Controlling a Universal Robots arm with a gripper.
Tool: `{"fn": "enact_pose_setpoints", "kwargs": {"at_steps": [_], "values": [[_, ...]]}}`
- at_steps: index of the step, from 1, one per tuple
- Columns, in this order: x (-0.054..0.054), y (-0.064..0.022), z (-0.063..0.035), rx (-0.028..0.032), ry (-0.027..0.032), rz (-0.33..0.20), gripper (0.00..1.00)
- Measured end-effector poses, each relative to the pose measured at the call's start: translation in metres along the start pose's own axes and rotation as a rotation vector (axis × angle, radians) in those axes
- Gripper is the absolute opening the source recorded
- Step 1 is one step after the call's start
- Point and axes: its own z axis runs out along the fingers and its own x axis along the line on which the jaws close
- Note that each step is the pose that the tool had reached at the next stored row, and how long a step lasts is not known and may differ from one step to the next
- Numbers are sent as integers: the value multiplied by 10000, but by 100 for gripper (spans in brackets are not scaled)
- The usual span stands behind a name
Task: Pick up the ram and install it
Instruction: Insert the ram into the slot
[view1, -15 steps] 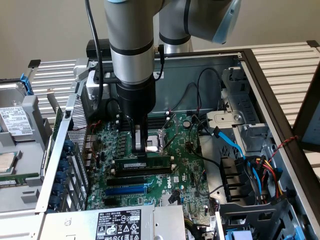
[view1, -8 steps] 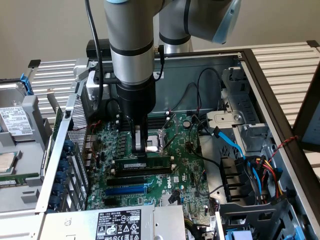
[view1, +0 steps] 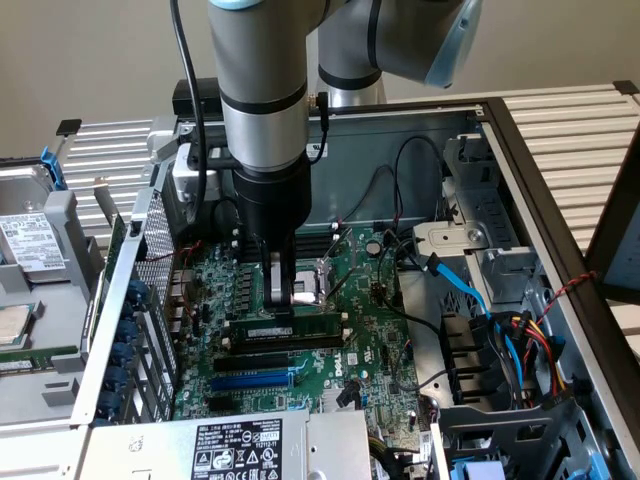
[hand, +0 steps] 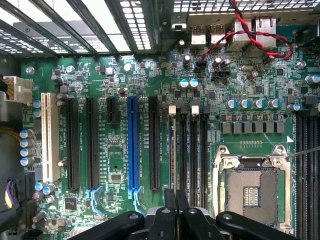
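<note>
Open computer case (view1: 520, 150), motherboard (view1: 370, 340) lying flat inside. Landmark: CPU socket (view1: 308, 285).

- The gripper (view1: 281, 308) comes straight down just beside the socket, on the side toward the blue expansion slot (view1: 250, 380). Fingers are drawn almost together. The tips meet the upper edge of the ram (view1: 310, 326) and appear to pinch the thin board.
- The ram stands on its long edge, level, in one of the black slots (view1: 275, 358) between the socket and the blue slot. White label faces away from the socket.
- Likely reason for the hold: a grip near mid-length keeps the stick square to the slot, so both ends go down evenly.
- Wrist view: gripper (hand: 175, 197) fingers lie in line with the slots beside the socket (hand: 255, 187). Cannot tell if the end clips have latched.
</note>
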Motion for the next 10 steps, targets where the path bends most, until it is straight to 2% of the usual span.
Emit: {"fn": "enact_pose_setpoints", "kwargs": {"at_steps": [10], "values": [[0,1,9,-13,1,1,12]]}}
